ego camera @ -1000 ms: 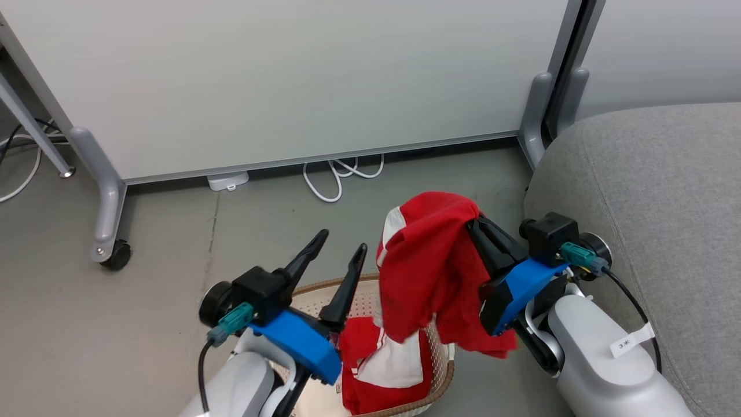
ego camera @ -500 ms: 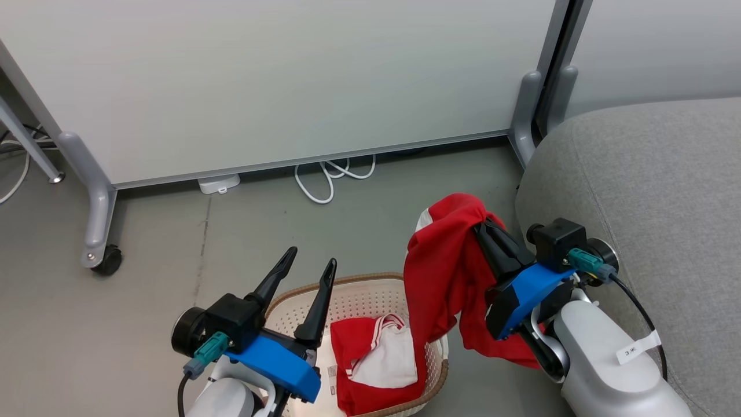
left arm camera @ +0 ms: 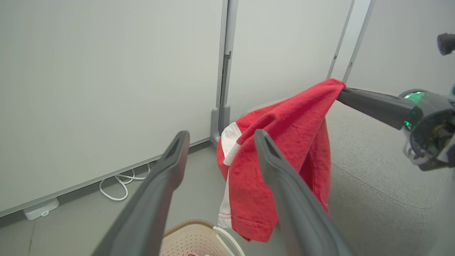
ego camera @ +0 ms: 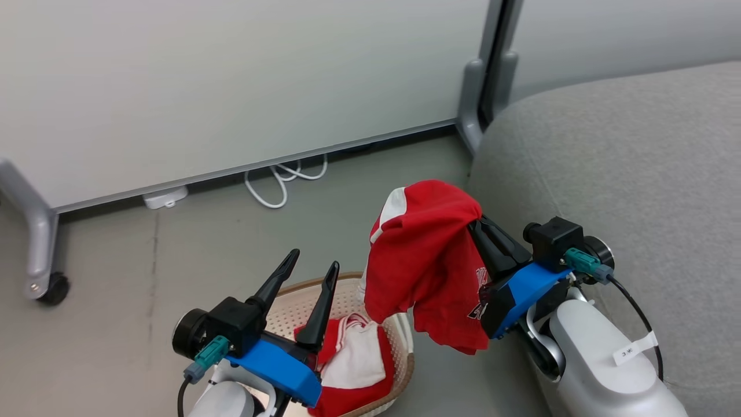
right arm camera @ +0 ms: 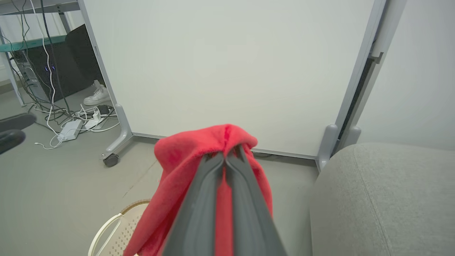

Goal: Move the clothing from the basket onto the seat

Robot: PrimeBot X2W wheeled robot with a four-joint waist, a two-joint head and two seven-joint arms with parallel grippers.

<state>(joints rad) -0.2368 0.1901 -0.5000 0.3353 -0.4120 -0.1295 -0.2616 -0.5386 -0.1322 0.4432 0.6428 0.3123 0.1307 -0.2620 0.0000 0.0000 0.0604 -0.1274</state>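
Clothing (ego camera: 422, 255) — one red piece — hangs clenched in the right tool (ego camera: 477, 223), clear of the basket (ego camera: 288, 313); the left tool (ego camera: 315, 259) is released. Next, I'd judge: swing right, over the seat (ego camera: 637, 162).

My left gripper (ego camera: 315, 259) and right gripper (right arm camera: 226, 156) have long dark fingers (ego camera: 277, 280), blue brackets (ego camera: 278, 365), teal plugs (ego camera: 579, 260), black cables (ego camera: 630, 301); pale grey forearms (ego camera: 602, 370), white tag (ego camera: 634, 347) lower right.

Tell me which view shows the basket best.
Head view: the basket shows its rim, perforated wall and a red garment inside, though the left end effector covers part. The left wrist view catches some rim at its bottom; the right wrist view, a corner with a handle.
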